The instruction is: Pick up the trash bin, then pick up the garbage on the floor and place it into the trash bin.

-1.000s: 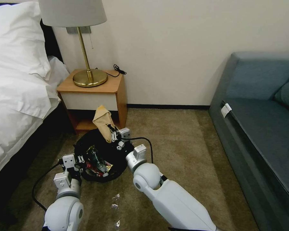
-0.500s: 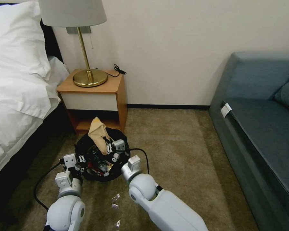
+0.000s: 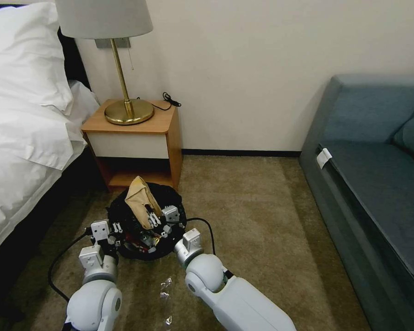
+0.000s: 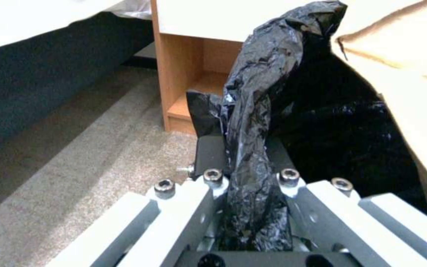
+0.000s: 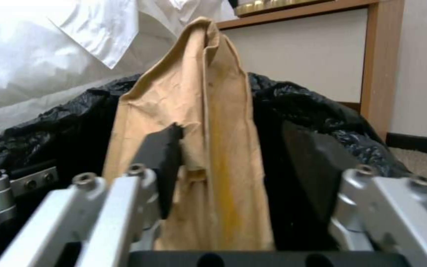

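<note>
1. Left gripper (image 3: 112, 233): clamped on the black-bagged rim of the trash bin (image 3: 124, 204).
2. Brown paper bag (image 3: 140, 201): upright over the bin, between the right gripper's (image 3: 157, 222) spread fingers, touching one.

Crumpled brown paper bag (image 3: 140, 202) stands upright in black-lined trash bin (image 3: 124, 209).

Crinkled glossy black plastic bin liner (image 3: 124, 209); crumpled tan-brown paper bag (image 3: 140, 200) with yellow streak; olive-brown carpet (image 3: 262, 220); orange wooden nightstand (image 3: 138, 138), white front; brass lamp base (image 3: 129, 111); blue-grey sofa (image 3: 377, 151).
</note>
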